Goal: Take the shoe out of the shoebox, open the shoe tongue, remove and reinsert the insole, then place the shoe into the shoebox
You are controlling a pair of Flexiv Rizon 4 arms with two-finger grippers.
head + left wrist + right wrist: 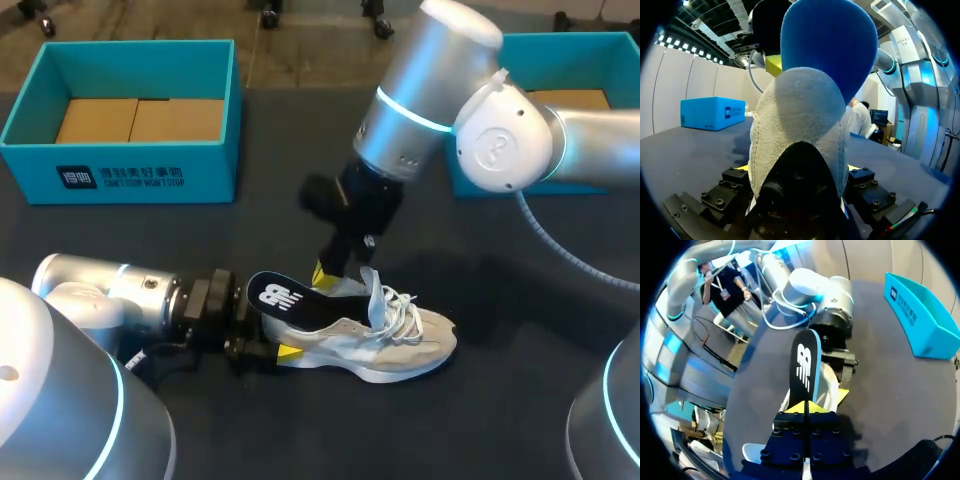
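Note:
A pale grey lace-up shoe point(400, 340) stands on its sole on the dark table point(520, 420). Its heel point(795, 125) sits between the fingers of my left gripper point(272, 340), which press on it from both sides. A black insole point(285, 300) with a white logo sticks out of the shoe's opening past the heel, and its blue underside point(830, 45) faces the left wrist camera. My right gripper point(328, 277) comes down from above and is shut on the insole's edge. In the right wrist view its yellow tips meet at the gripper point(805, 407) and the insole point(804, 365) rises ahead of them.
One teal shoebox point(120, 110) with a brown cardboard floor stands open at the back left. A second teal box point(570, 60) stands at the back right, partly hidden by my right arm. Bare table lies in front of the shoe and to its right.

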